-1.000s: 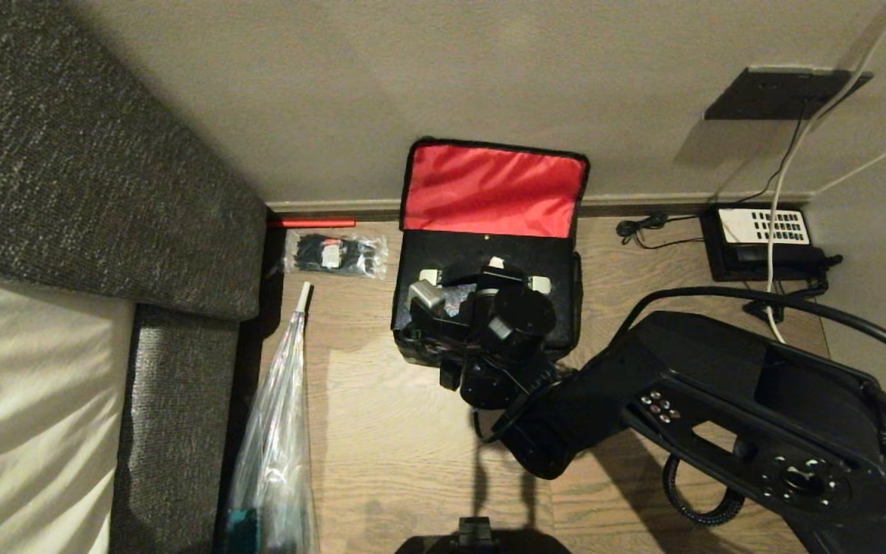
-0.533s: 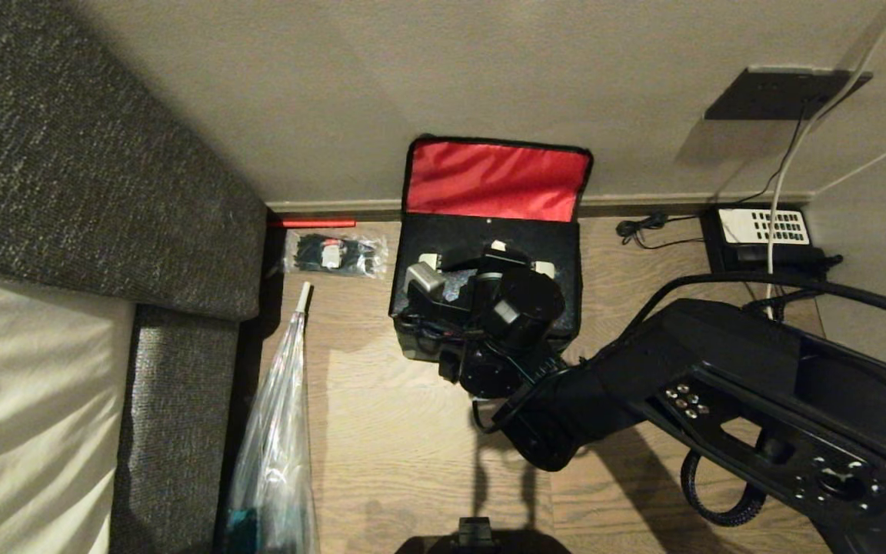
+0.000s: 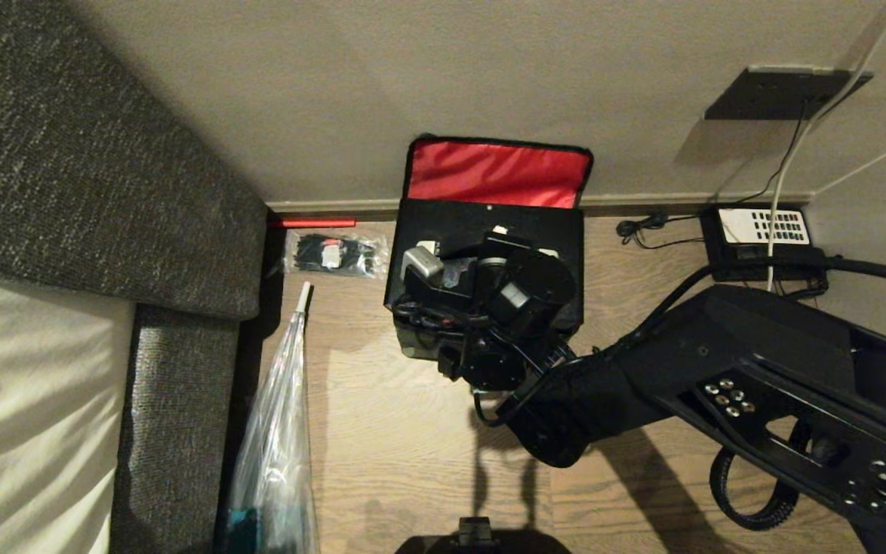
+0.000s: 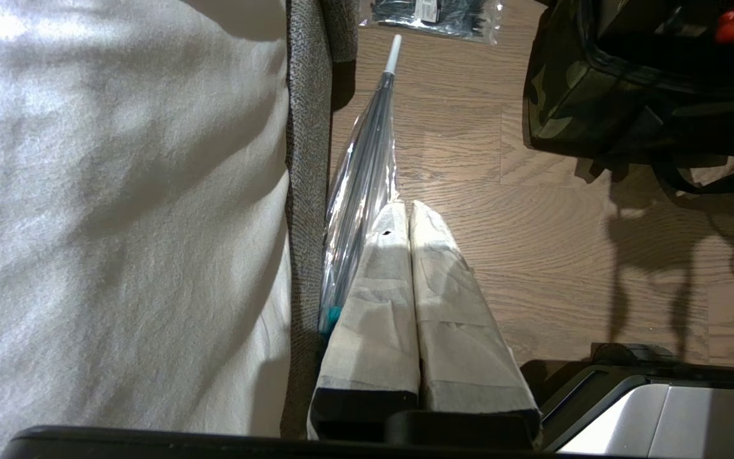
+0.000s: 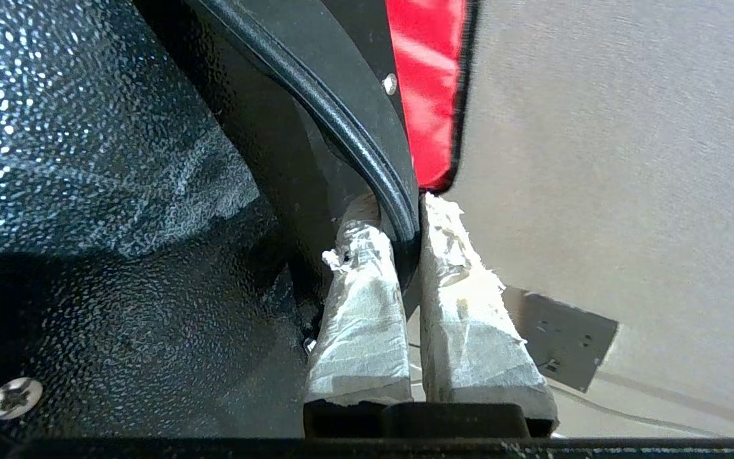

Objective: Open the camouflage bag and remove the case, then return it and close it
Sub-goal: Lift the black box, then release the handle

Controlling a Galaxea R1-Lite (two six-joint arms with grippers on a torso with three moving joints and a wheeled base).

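Looking around first, you've got a tight corner here. On the wood floor, the camouflage bag sits right up against the wall, with its red-lined lid flap leaning back on that wall. To its left in the head view there's a clear packet of black zip ties by the baseboard, and a folded clear umbrella running along the edge of the grey sofa. Off to the right a black telephone lies on the floor with cables trailing to a wall plate, so you're boxed in on both sides.

Your right arm comes in from the lower right and bends over the top of the bag, wrist stacked right above the opening and blocking most of it from the head camera. The right gripper points toward the wall, and its taped fingers are pinched on the long black handle of the case.

That case is a speckled black slab, sticking up out of the open bag. It's just in front of the red flap and fills the wrist view beside the fingers.

Your left gripper is parked low beside the sofa, fingers pressed together with nothing between them, tips over the clear umbrella, well away from the camo bag.
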